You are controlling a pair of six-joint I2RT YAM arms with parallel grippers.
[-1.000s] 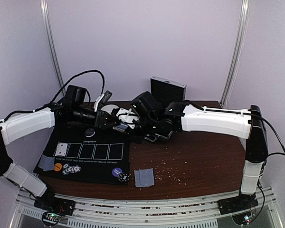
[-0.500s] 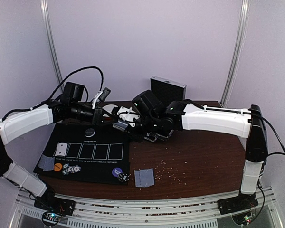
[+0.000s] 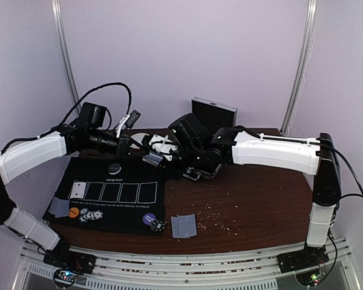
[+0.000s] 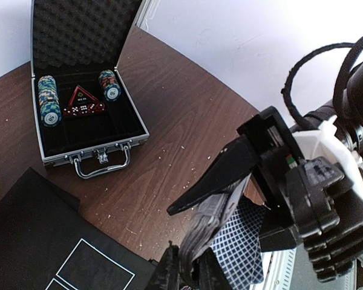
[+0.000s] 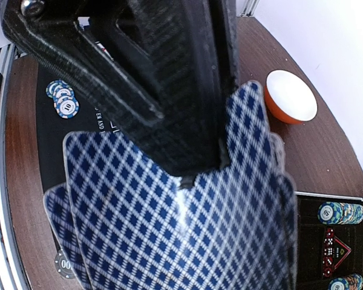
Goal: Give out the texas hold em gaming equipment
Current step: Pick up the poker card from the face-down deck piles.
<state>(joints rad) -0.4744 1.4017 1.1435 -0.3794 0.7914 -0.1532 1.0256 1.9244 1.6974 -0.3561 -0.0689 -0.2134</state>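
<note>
One grey-blue card pile (image 3: 59, 207) sits at the left edge of the black mat (image 3: 124, 211). Next to it a single face-up card (image 3: 77, 189) fills the first printed slot. Along the mat's near edge: orange disc (image 3: 74, 212), then striped chips (image 3: 92, 214) just beside it. Black disc (image 3: 114, 168) lies near the far edge, and purple disc (image 3: 149, 219) with a dark chip (image 3: 158, 226) at the near right corner. A second grey-blue pile (image 3: 183, 225) is on the bare tabletop (image 3: 260, 193), just right of the mat.

Left claw (image 4: 189, 275) has its fingers close together at the lower edge of the deck (image 4: 233, 248) – can't tell whether it's pinching a card. Right claw (image 4: 230, 199) is clamped on that deck, held in the air at rear centre, cards slightly fanned, diamond backs toward its own camera.

White bowl (image 5: 291, 96) with an orange-red outside sits behind the mat. Further right at the back is an open metal case (image 4: 85, 30) – chip stacks (image 4: 48, 99) and red dice (image 4: 83, 109) inside
</note>
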